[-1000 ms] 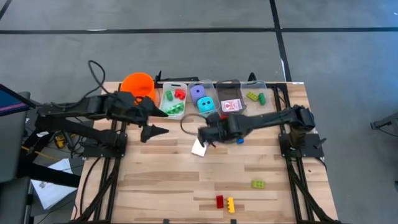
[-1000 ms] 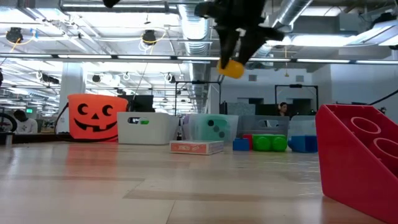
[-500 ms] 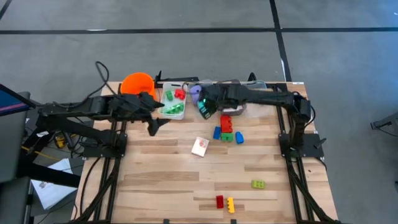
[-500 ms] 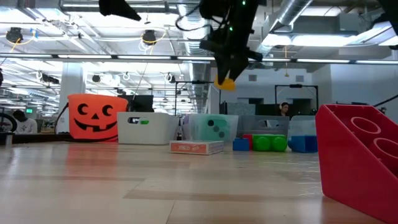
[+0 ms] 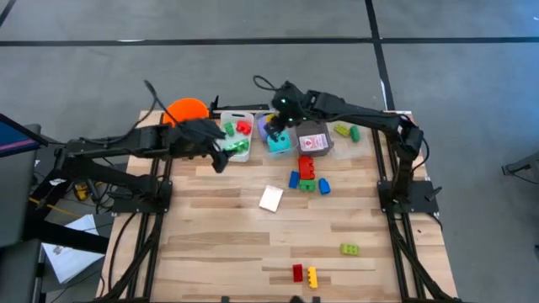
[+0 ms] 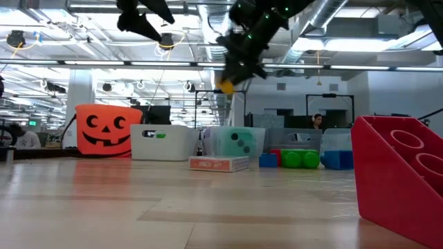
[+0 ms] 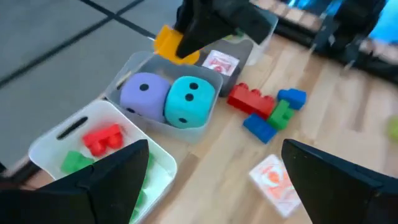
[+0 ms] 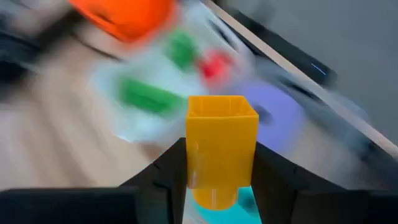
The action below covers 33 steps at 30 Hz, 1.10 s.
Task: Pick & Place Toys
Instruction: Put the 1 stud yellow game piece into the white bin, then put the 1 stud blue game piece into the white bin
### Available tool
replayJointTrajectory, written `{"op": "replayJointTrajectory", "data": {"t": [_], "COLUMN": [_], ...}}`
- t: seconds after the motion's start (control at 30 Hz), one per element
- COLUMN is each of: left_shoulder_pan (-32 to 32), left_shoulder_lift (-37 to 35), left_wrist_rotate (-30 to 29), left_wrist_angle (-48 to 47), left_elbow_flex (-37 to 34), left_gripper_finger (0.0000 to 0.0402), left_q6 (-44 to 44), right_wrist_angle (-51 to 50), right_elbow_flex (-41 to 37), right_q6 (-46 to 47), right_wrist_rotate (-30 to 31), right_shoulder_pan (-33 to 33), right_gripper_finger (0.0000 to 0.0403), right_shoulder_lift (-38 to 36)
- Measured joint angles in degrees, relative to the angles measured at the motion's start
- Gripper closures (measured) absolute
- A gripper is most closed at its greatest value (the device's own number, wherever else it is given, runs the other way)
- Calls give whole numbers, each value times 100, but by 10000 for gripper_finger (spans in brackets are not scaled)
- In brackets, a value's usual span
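I've got the right gripper (image 8: 214,180) pinching a yellow brick (image 8: 222,148) right above the dice bin (image 7: 163,124) (wrong bin?), so letting go here misfiles it; left gripper (image 7: 211,171) gapes wide, empty.

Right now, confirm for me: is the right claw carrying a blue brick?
No, the right claw is shut on a yellow brick, held up above the clear bin with the dice.
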Motion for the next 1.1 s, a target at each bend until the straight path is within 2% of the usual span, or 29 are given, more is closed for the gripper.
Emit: {"op": "replayJointTrajectory", "data": {"t": [0.07, 0.23, 0.5, 0.7, 0.93, 1.1], "left_shoulder_pan": [116, 258, 267, 267, 265, 265], "left_shoulder_lift": [-154, -630, -1235, -1343, -1308, -1314], "left_wrist_rotate": [137, 206, 209, 199, 206, 520], "left_wrist_angle": [104, 191, 273, 565, 706, 717], "left_elbow_flex": [0, 0, 2, 2, 2, 2], "left_gripper_finger": [42, 42, 42, 42, 42, 42], "left_q6": [-127, -352, -846, -886, -1160, -1296], "right_wrist_angle": [606, 1778, 2587, 3529, 3760, 3949], "right_elbow_flex": [-1, 2, -4, 156, 234, 229], "right_q6": [-34, -100, 86, 759, 1238, 1345], "right_wrist_rotate": [-319, -540, -1039, -1726, -1671, -1703], "right_shoulder_pan": [52, 198, 201, 191, 279, 279], "right_gripper_finger": [271, 267, 267, 254, 189, 138], "right_shoulder_lift": [0, 108, 664, 1025, 1167, 1172]}}
